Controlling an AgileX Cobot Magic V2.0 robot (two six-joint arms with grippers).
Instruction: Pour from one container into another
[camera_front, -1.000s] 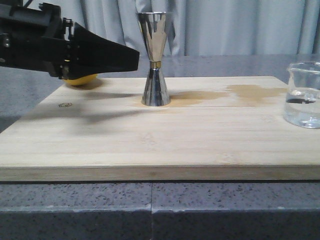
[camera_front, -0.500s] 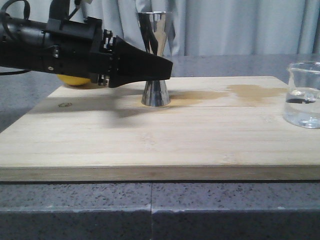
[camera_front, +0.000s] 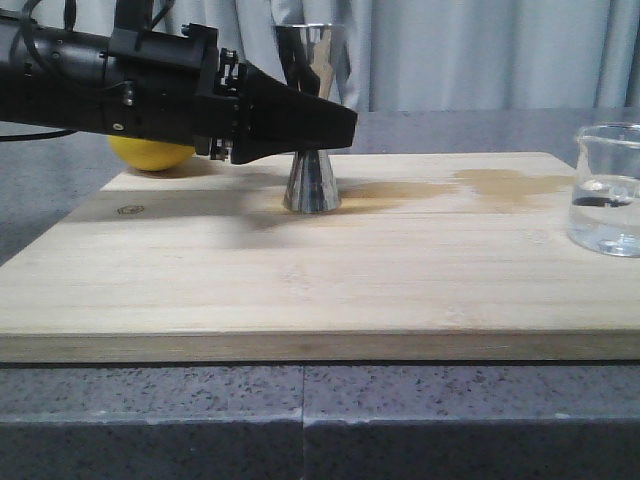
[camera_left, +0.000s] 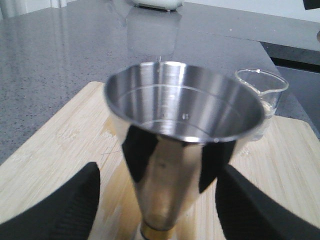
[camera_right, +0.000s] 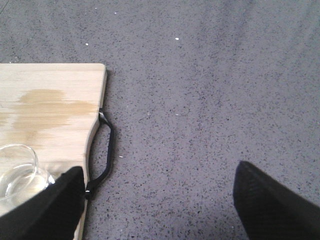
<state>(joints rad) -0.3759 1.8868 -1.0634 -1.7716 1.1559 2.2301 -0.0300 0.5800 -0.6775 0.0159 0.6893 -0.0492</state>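
The steel jigger (camera_front: 312, 180) stands upright at the back middle of the bamboo board (camera_front: 300, 270). My left gripper (camera_front: 340, 125) reaches in from the left at waist height and hides the jigger's middle. In the left wrist view the jigger (camera_left: 180, 115) stands between the open fingers (camera_left: 70, 205), with a gap showing on each side. The glass beaker (camera_front: 607, 190) holds clear liquid and stands at the board's right edge. My right gripper (camera_right: 162, 205) hangs open over the grey counter just beyond that edge, with the beaker (camera_right: 17, 167) beside one finger.
A yellow lemon (camera_front: 150, 152) lies behind the left arm at the board's back left corner. Wet brown stains (camera_front: 500, 185) mark the board between jigger and beaker. A black strap handle (camera_right: 107, 150) sits on the board's right edge. Grey stone counter (camera_right: 200, 100) surrounds the board.
My left arm has slid right across the board, and its open fingers now flank the jigger's waist. The jigger and beaker have not moved.
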